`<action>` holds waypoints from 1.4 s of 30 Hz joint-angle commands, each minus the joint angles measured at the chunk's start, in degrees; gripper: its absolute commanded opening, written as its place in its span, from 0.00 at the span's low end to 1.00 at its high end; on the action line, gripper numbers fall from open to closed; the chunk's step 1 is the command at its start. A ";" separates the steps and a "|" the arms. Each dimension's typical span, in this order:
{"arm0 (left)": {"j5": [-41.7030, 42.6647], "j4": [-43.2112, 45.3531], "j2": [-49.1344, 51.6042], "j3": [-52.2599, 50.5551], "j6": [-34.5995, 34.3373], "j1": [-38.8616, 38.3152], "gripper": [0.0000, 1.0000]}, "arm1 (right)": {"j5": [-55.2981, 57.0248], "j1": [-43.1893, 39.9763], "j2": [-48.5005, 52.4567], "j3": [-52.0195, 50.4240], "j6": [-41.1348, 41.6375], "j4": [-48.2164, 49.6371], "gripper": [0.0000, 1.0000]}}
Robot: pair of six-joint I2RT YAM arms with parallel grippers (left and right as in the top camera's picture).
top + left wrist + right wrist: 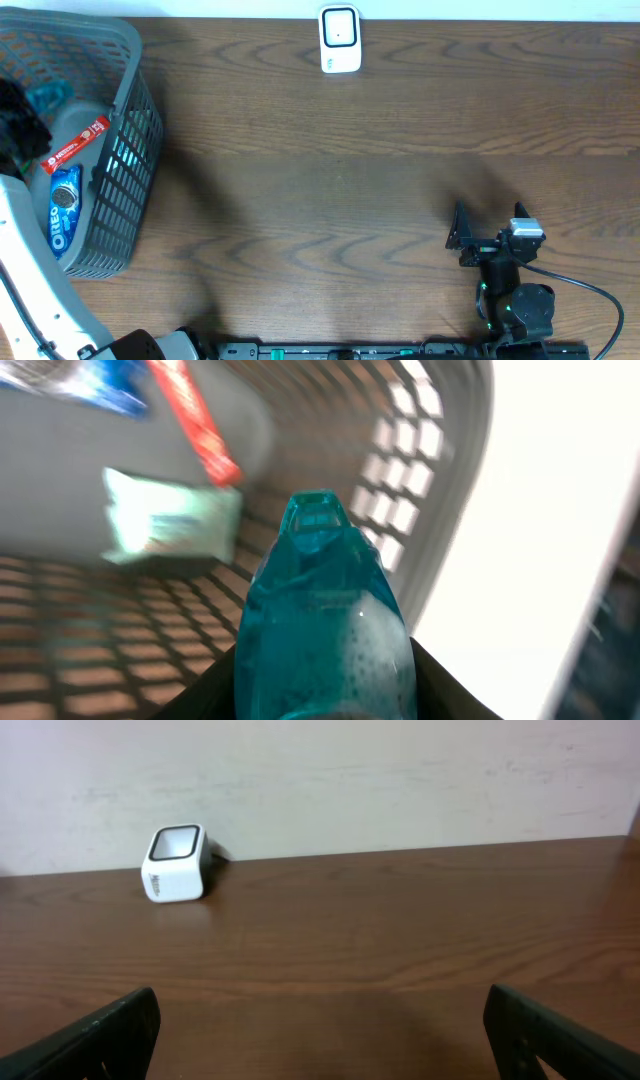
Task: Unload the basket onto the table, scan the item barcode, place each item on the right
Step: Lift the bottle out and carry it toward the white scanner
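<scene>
My left gripper [325,682] is shut on a translucent teal bottle [322,615] and holds it over the inside of the grey basket [420,450]. From overhead the bottle [48,96] shows as a teal patch beside the black left gripper [22,122] at the basket's far-left side. No barcode shows on the bottle. The white barcode scanner [340,40] stands at the table's back edge, and in the right wrist view the scanner [176,864] is far ahead to the left. My right gripper [488,218] rests open near the front right with nothing between its fingers [95,1035].
The basket [125,160] at the left holds a red stick pack [78,140] and a blue Oreo pack [64,215]. In the left wrist view a white wipes packet [170,520] and the red stick pack [195,420] lie below the bottle.
</scene>
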 commanded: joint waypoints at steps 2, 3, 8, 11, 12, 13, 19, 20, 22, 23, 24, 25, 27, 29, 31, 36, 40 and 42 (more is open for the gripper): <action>12.50 6.01 -1.11 2.08 0.79 -0.66 0.39 | 0.72 0.55 -0.13 -0.07 -0.76 -0.20 0.99; 13.62 7.15 -1.11 2.08 0.76 -1.11 0.39 | 0.72 0.55 -0.13 -0.07 -0.76 -0.20 0.99; 15.23 8.92 -1.11 2.08 -0.81 -5.68 0.39 | 0.72 0.55 -0.13 -0.07 -0.76 -0.20 0.99; 15.19 10.51 -0.92 2.08 -0.94 -9.86 0.39 | 0.72 0.55 -0.13 -0.07 -0.76 -0.20 0.99; 14.80 10.97 -0.81 2.08 -0.94 -11.63 0.39 | 0.72 0.55 -0.13 -0.07 -0.76 -0.20 0.99; 14.32 11.26 -0.68 2.08 -0.94 -13.38 0.39 | 0.72 0.55 -0.13 -0.07 -0.76 -0.20 0.99; 7.96 11.13 0.81 2.08 -0.66 -25.99 0.39 | 0.70 0.55 -0.13 -0.07 -0.76 -0.20 0.99; 6.73 10.99 1.75 2.08 -0.50 -29.64 0.39 | 0.72 0.55 -0.13 -0.07 -0.76 -0.20 0.99; 6.54 10.93 2.93 2.05 -0.50 -32.83 0.39 | 0.72 0.55 -0.13 -0.07 -0.76 -0.20 0.99; 6.27 10.21 4.33 2.05 -0.57 -35.91 0.39 | 0.70 0.55 -0.13 -0.07 -0.76 -0.20 0.99; 5.73 9.64 5.07 2.05 -0.57 -37.18 0.39 | 0.72 0.55 -0.13 -0.07 -0.76 -0.20 0.99; 5.22 8.52 5.88 2.05 -0.59 -38.53 0.39 | 0.72 0.55 -0.13 -0.07 -0.76 -0.20 0.99; 3.93 4.96 7.65 2.05 -1.53 -40.89 0.39 | 0.72 0.55 -0.13 -0.07 -0.76 -0.20 0.99; 2.27 1.66 9.64 2.05 -2.10 -43.01 0.39 | 0.70 0.55 -0.13 -0.07 -0.76 -0.20 0.99; 1.86 0.11 11.45 2.05 -2.32 -44.39 0.39 | 0.72 0.55 -0.13 -0.07 -0.76 -0.20 0.99; 2.27 -2.49 16.11 2.05 -5.42 -47.45 0.39 | 0.72 0.55 -0.13 -0.07 -0.76 -0.20 0.99; 1.33 -7.98 18.08 2.05 -6.47 -48.63 0.39 | 0.72 0.55 -0.13 -0.07 -0.76 -0.20 0.99; 0.52 -11.47 18.73 2.05 -7.65 -48.65 0.39 | 0.70 0.55 -0.13 -0.07 -0.76 -0.20 0.99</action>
